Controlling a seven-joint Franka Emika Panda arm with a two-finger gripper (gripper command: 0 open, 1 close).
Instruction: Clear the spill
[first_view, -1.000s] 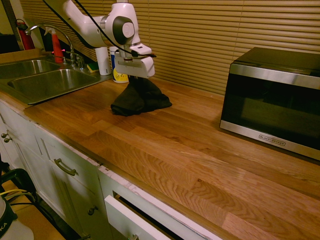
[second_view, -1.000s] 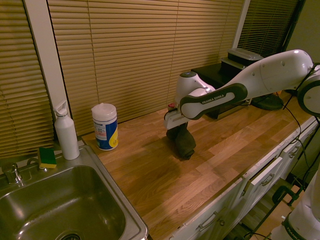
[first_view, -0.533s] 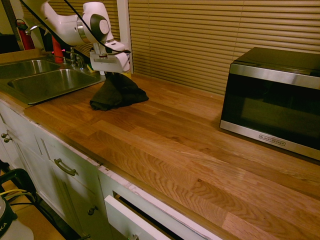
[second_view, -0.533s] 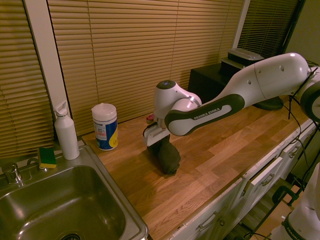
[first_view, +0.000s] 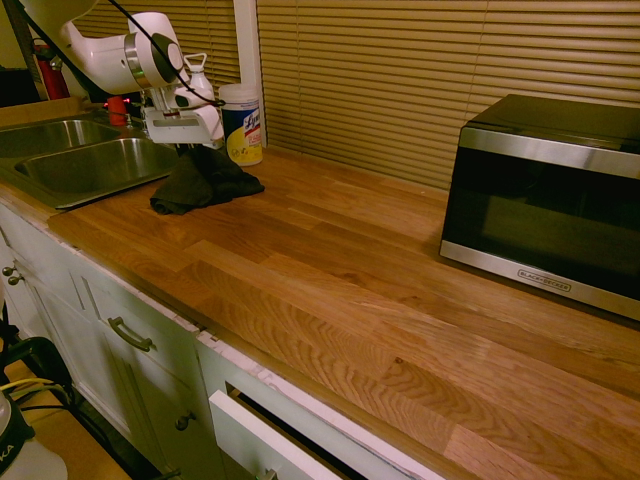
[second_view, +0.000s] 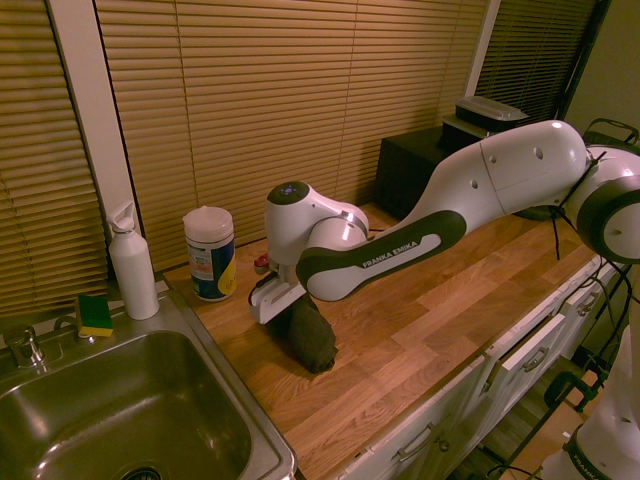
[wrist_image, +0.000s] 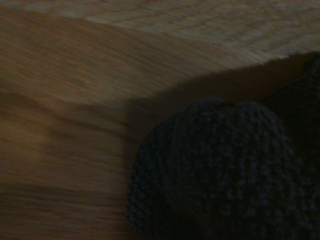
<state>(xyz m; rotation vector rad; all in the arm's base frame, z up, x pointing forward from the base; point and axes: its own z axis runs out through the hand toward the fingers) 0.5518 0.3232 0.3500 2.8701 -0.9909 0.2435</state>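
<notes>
The claw (second_view: 283, 312) is pressing the dark cloth (second_view: 307, 337) onto the wooden tabletop (second_view: 420, 330), the wipes canister (second_view: 211, 254) standing nearby, the sink (second_view: 130, 410) gleaming!

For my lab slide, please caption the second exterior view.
Hand grips dark cloth on the wooden counter, between sink and microwave.

"FRANKA EMIKA" is marked on the arm (second_view: 400, 240). "BLACK+DECKER" is printed on the lower front strip of the microwave (first_view: 560, 215). On the tub (first_view: 242, 130), "Lysol" is partly legible.
</notes>
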